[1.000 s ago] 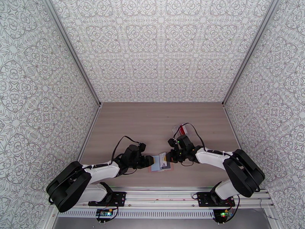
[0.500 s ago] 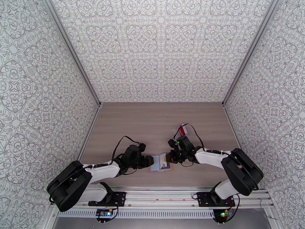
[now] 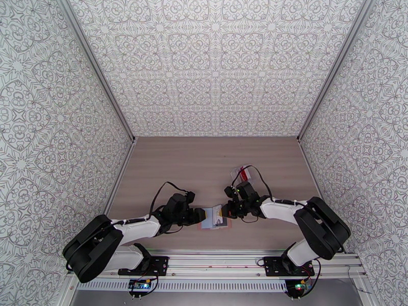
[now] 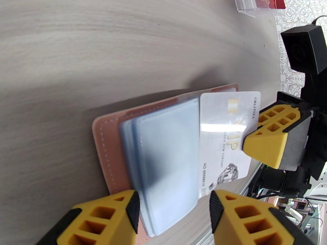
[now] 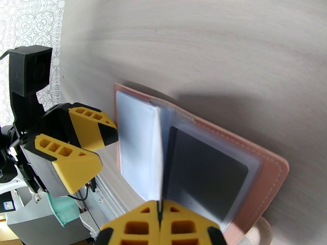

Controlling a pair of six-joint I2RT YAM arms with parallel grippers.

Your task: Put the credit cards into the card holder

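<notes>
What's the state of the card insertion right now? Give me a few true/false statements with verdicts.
1. The right gripper is shut on a white card. True.
2. The card holder is snapped closed. False: it lies open on the table, pocket pages fanned.
3. A dark card sits in one pocket. True.
4. The left gripper holds a red card. False: it is open at the holder's pages; the red card is over at the clear pouch.

Card holder matt stitched leather-like; white card glossy plastic.
</notes>
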